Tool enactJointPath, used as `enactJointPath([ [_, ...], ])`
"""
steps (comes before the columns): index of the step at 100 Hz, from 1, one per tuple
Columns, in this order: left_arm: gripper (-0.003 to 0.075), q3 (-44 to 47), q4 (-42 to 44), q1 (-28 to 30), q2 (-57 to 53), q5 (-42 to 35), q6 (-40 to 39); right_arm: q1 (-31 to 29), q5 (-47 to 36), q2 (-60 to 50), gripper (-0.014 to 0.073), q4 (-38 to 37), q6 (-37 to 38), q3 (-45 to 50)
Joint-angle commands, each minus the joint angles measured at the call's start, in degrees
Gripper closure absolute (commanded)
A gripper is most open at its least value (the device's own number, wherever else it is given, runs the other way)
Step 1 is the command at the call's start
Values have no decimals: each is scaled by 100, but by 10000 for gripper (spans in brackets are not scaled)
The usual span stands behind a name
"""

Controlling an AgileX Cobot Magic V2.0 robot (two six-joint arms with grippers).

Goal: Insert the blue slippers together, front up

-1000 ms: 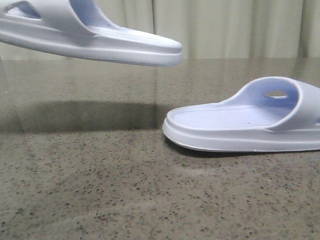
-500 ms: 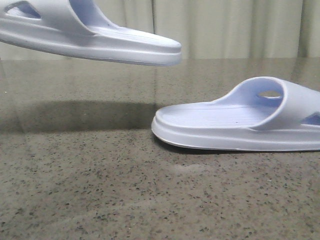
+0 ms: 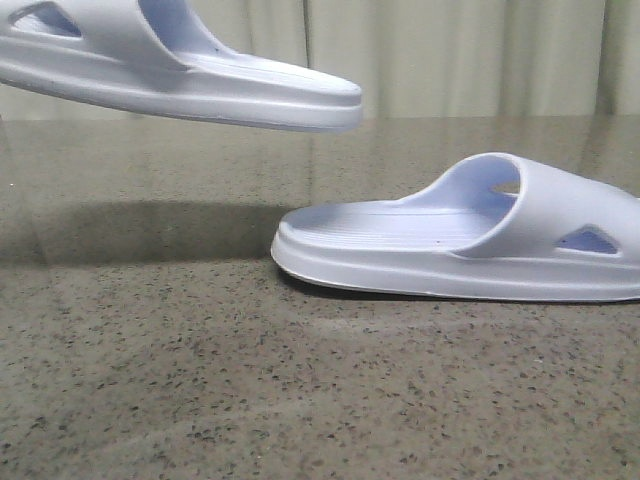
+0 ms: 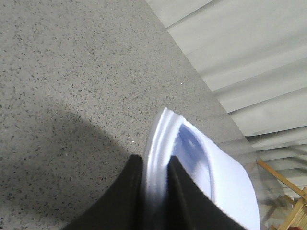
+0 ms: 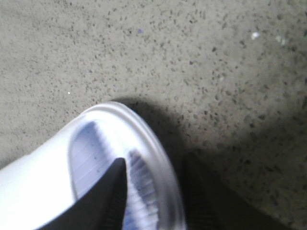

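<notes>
Two pale blue-white slippers show in the front view. One slipper (image 3: 200,90) hangs in the air at the upper left, toe pointing right. The other slipper (image 3: 420,260) lies low at the table on the right, toe pointing left, strap with a triangular cut-out to the right. Neither gripper shows in the front view. In the left wrist view my left gripper (image 4: 156,165) is shut on the sole edge of the raised slipper (image 4: 225,182). In the right wrist view my right gripper (image 5: 153,165) is shut on the rim of the low slipper (image 5: 43,177), one finger on its ribbed footbed.
The speckled grey stone table (image 3: 200,400) spreads under both slippers, with a dark shadow band below the raised one. A pale pleated curtain (image 3: 450,50) hangs behind the far edge. A wooden frame (image 4: 288,191) shows beyond the table in the left wrist view.
The low slipper on the right has moved left along the table, its toe now closer under the raised slipper's toe. The raised slipper has stayed in place.
</notes>
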Motion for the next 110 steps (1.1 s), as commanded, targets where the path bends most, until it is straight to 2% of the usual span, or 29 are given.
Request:
enactJointPath([
  [1, 690, -162, -223, -38, -71, -202, 2, 31, 413, 71, 463, -86, -127, 24],
  [14, 690, -162, -223, -38, -71, -202, 2, 31, 335, 71, 560, -86, -156, 24],
  [45, 690, -162, -223, -38, -71, -202, 2, 31, 47, 71, 685, -86, -224, 24],
  [85, 691, -162, -235, -38, -71, -202, 2, 19, -518, -474, 685, -119, -232, -138],
  [110, 691, -162, -263, -38, -71, -183, 2, -15, -919, -867, 683, -662, -232, -630],
])
